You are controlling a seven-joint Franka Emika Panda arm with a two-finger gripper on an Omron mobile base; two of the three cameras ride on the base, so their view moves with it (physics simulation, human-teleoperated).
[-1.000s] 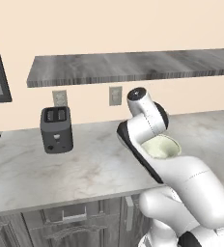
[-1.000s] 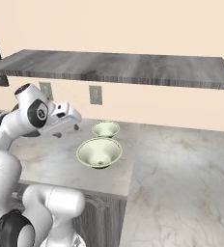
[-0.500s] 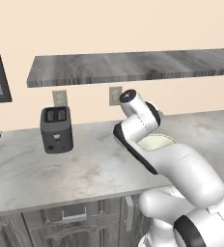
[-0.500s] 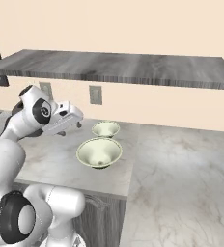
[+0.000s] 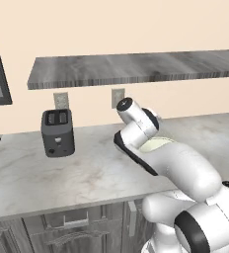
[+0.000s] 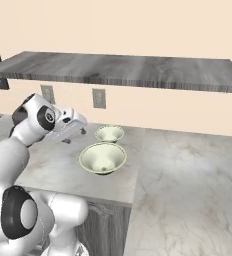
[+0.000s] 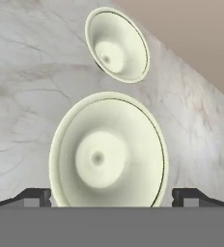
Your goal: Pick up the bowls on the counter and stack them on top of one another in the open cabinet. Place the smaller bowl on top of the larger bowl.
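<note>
Both base views look forward and down from either side over the same counter, while the hand view looks closely down on it.

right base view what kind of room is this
Most likely a kitchen: a pale marbled stone counter over grey cabinets, two cream-green glazed bowls on it, and a dark toaster by wall sockets.

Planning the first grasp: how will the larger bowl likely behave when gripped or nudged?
The larger bowl looks glazed and rigid, so probably slippery at the flared rim. It narrows toward its base, so a sideways nudge may tip or slide it on the smooth counter. The open gripper spans it in the hand view.
</note>
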